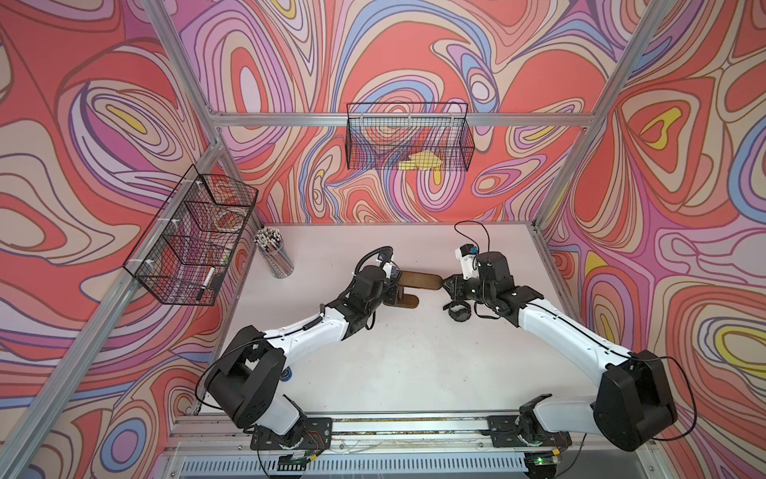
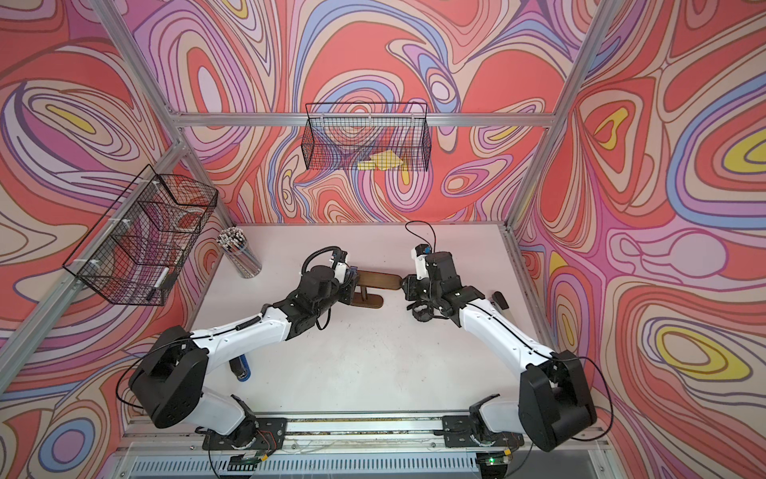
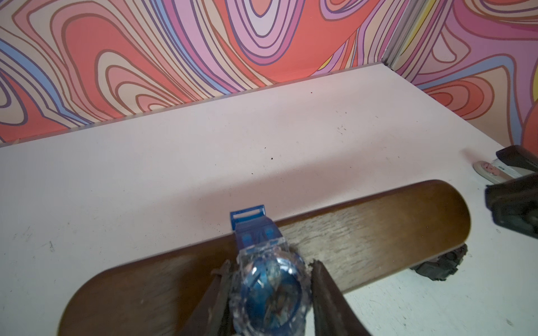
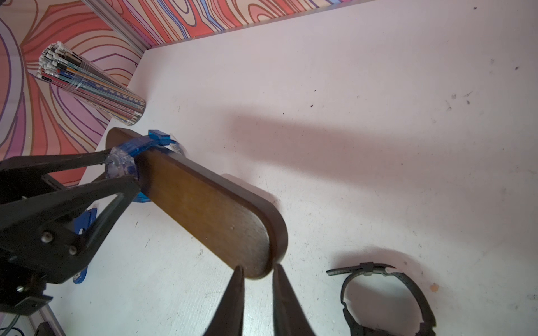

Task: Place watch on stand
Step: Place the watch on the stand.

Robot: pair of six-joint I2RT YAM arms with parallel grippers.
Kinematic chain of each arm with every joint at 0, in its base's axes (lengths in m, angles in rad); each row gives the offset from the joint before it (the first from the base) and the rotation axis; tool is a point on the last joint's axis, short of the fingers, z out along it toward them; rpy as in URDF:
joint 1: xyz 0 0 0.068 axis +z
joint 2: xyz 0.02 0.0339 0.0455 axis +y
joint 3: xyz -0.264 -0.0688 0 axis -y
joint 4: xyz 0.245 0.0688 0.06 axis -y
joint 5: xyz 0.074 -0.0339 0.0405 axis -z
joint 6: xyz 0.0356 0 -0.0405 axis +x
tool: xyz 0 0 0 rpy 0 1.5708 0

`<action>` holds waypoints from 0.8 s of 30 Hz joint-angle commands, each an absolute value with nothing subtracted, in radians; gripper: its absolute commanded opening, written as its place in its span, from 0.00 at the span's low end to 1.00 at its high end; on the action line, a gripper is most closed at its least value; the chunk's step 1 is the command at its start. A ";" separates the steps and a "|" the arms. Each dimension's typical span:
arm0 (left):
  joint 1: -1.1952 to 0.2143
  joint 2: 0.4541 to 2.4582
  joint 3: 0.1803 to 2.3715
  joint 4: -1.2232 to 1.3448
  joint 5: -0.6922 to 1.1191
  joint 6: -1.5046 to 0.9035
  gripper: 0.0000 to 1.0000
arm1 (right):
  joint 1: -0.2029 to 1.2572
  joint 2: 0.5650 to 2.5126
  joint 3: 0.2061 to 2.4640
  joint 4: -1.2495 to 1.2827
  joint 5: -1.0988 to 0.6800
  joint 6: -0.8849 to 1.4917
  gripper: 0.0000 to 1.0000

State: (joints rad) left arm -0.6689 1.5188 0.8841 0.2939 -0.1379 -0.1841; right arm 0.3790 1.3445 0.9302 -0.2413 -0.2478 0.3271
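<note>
Our left gripper [image 3: 270, 264] clasped the blue watch [image 3: 270, 293] at nine o'clock on the stand [image 1: 420, 281]; the right gripper [image 4: 257, 269] pinched its three o'clock end; we advised sliding level.

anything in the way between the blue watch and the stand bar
Nothing visible. The blue watch, clamped in the left gripper, already loops around one end of the stand; the right gripper pinches the opposite end.
</note>
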 commanded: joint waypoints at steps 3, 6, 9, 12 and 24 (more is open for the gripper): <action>-0.676 1.523 0.905 0.280 -0.142 -0.183 0.36 | 0.374 1.331 0.916 -0.252 -0.242 0.314 0.20; -0.678 1.524 0.907 0.271 -0.151 -0.180 0.41 | 0.374 1.329 0.914 -0.252 -0.242 0.314 0.20; -0.680 1.523 0.911 0.264 -0.160 -0.175 0.45 | 0.374 1.325 0.912 -0.252 -0.241 0.314 0.20; -0.684 1.525 0.913 0.262 -0.167 -0.167 0.50 | 0.374 1.322 0.911 -0.255 -0.241 0.314 0.20; -0.695 1.518 0.923 0.253 -0.196 -0.134 0.58 | 0.374 1.306 0.897 -0.267 -0.233 0.312 0.20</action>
